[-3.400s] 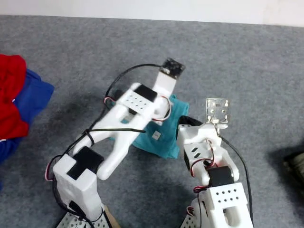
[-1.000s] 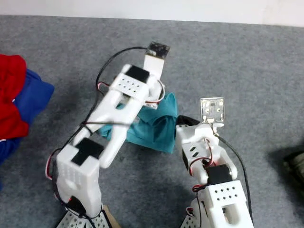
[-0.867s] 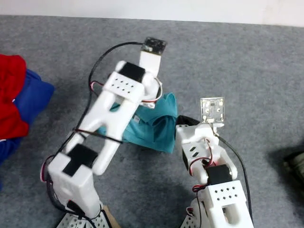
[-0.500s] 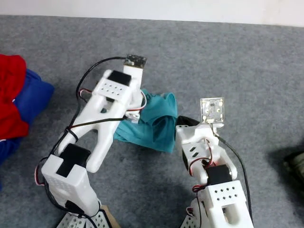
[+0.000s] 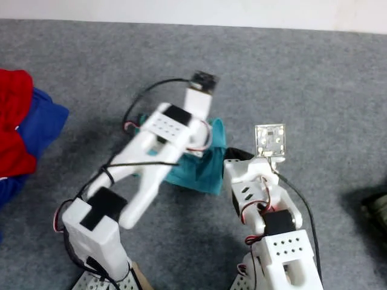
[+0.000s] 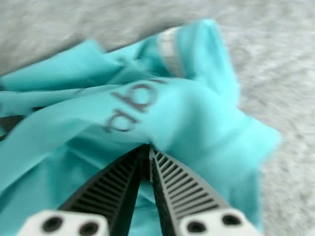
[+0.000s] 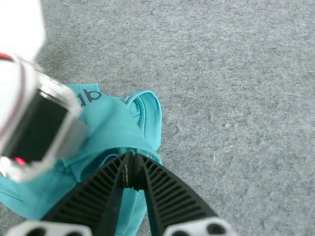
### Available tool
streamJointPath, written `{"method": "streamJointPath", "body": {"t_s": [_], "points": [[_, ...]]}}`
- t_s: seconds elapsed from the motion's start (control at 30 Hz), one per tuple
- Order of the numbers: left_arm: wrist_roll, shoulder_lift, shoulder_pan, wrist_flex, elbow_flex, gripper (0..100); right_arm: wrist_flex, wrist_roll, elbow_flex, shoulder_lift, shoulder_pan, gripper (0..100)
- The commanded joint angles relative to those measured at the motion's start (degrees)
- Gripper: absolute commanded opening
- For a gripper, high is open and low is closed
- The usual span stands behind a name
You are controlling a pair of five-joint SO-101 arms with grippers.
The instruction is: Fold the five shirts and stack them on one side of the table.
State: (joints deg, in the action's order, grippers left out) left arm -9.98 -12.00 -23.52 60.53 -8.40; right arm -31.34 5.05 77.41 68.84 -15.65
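Note:
A crumpled teal shirt [image 5: 205, 170] lies on the grey table between my two arms. In the left wrist view my left gripper [image 6: 148, 147] is shut on a fold of the teal shirt [image 6: 197, 113], just under its dark lettering. From the high view the left arm [image 5: 163, 130] covers most of the cloth. My right gripper [image 7: 129, 158] is shut on the edge of the teal shirt [image 7: 115, 125] near its collar. That gripper [image 5: 234, 154] sits at the shirt's right side in the high view.
A red shirt [image 5: 12, 121] lies bunched on a blue shirt [image 5: 45, 121] at the table's left edge. A dark object [image 5: 376, 210] pokes in at the right edge. Bare grey surface [image 5: 302, 78] stretches across the back and right.
The left arm swung left with the cloth, then came back right and now hangs over the shirt, which is bunched tighter. The right arm has not moved.

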Motion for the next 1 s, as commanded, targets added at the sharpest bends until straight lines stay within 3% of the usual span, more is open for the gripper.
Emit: {"method": "streamJointPath", "body": {"t_s": [0.0, 0.33, 0.57, 0.97], "points": [[-0.62, 2.95, -3.91, -0.88, 0.48, 1, 1.19, -0.62, -0.40, -0.13, -0.57, 1.6], [-2.46, -3.56, -4.53, -8.00, 4.26, 1, 1.19, -0.62, -0.40, -0.13, -0.57, 1.6], [-4.57, -14.02, -4.35, -7.38, 17.10, 1, 1.19, -0.62, -0.40, -0.13, -0.57, 1.6], [-4.66, -20.00, -6.11, -0.79, 35.56, 1, 1.19, -0.62, -0.40, -0.13, -0.57, 1.6]]}}
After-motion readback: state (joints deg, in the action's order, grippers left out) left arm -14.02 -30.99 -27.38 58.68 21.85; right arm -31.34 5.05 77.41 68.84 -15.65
